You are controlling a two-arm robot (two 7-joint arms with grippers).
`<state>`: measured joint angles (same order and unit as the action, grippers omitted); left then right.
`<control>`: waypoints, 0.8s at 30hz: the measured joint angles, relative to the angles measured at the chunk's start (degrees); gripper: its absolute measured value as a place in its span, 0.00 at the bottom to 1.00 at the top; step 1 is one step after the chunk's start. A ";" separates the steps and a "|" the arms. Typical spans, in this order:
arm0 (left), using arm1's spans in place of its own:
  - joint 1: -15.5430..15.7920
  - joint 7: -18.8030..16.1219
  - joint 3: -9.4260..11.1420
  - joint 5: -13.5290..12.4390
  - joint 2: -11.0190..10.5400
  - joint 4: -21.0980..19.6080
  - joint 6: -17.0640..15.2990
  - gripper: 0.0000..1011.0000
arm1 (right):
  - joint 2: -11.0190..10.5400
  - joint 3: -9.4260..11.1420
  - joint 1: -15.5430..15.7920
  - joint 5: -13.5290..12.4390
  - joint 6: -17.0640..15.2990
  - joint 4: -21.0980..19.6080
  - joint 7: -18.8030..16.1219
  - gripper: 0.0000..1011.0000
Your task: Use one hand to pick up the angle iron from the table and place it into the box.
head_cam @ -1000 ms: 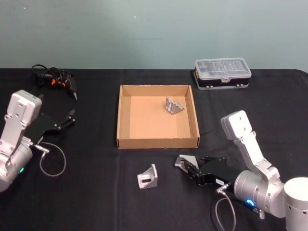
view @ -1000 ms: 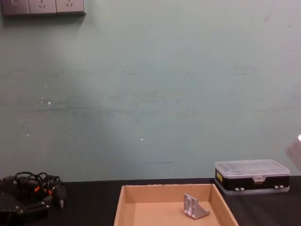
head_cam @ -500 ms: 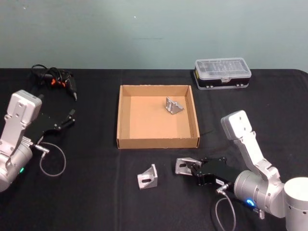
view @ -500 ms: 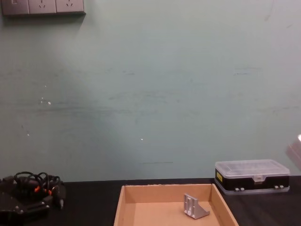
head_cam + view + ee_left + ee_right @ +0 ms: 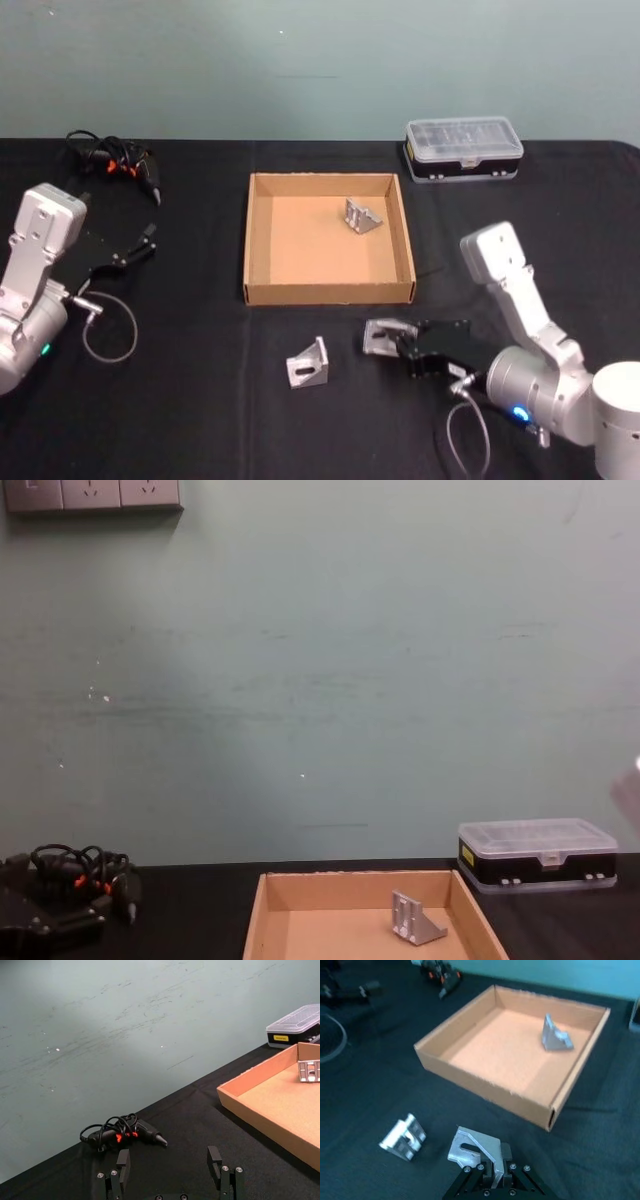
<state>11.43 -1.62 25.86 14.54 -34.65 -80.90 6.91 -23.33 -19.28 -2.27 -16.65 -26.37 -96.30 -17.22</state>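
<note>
My right gripper (image 5: pixel 402 344) is low over the black table (image 5: pixel 200 410), in front of the tan box (image 5: pixel 330 293), and is shut on a silver angle iron (image 5: pixel 383 337). The right wrist view shows that angle iron (image 5: pixel 472 1146) clamped between the fingers of my right gripper (image 5: pixel 496 1163), just short of the box (image 5: pixel 485 1087). A second angle iron (image 5: pixel 308 364) lies loose on the table to its left. A third angle iron (image 5: pixel 361 216) rests inside the box near the far right corner. My left gripper (image 5: pixel 140 246) stays parked at the left, open and holding nothing.
A black case with a clear lid (image 5: pixel 462 150) stands behind the box to the right. A black tool with a coiled cable (image 5: pixel 115 165) lies at the far left. A cable loop (image 5: pixel 108 335) hangs by the left arm.
The angle iron in my right gripper has turned from tilted to more level and shifted slightly. The left arm has stayed where it was.
</note>
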 joint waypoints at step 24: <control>0.00 0.00 0.00 0.01 0.00 0.00 0.00 1.00 | 3.63 -2.54 -13.01 0.01 -2.49 5.12 -1.37 0.11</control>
<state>11.43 -1.62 25.86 14.55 -34.65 -80.90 6.91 -19.69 -21.82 -15.28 -16.64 -28.86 -91.17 -18.59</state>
